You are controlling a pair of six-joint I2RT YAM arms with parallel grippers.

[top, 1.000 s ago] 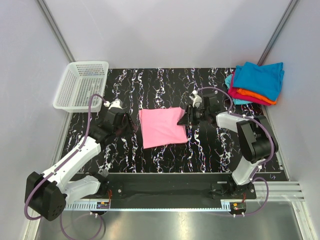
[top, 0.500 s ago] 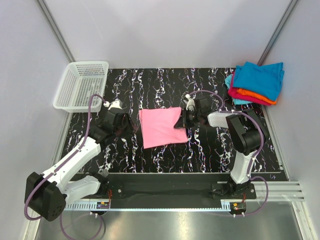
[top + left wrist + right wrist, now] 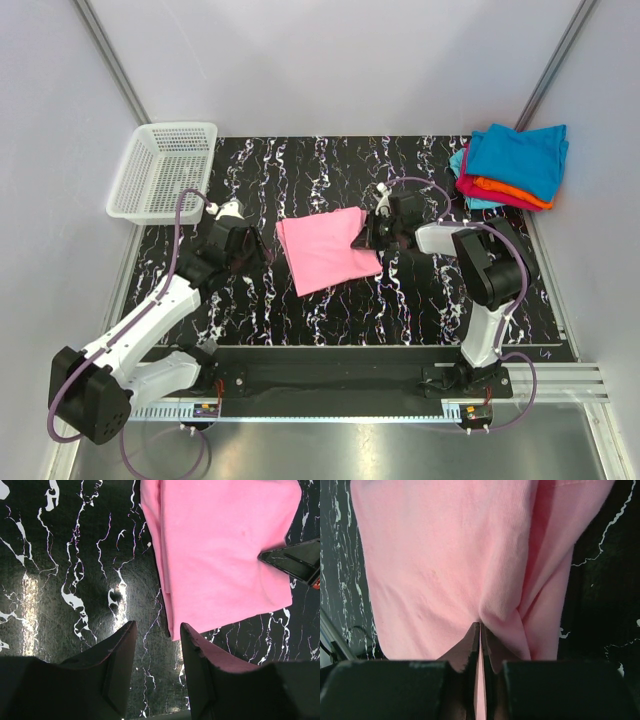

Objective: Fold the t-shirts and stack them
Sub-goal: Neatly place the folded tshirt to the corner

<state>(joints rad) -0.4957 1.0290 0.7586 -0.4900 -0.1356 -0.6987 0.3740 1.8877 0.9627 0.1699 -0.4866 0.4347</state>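
1 high overhead view of the table point(image 3: 300, 170), 2 close downward wrist views, pink t-shirt point(image 3: 328, 250) common to all 3.

I'm looking at a pink t-shirt point(image 3: 325, 255) of soft matt cloth, the marbled black worktop point(image 3: 300, 165) gleaming glossy.

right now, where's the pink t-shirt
In the top view the folded pink t-shirt lies mid-table, its right edge pinched in the right gripper, with the open left gripper just left of it.
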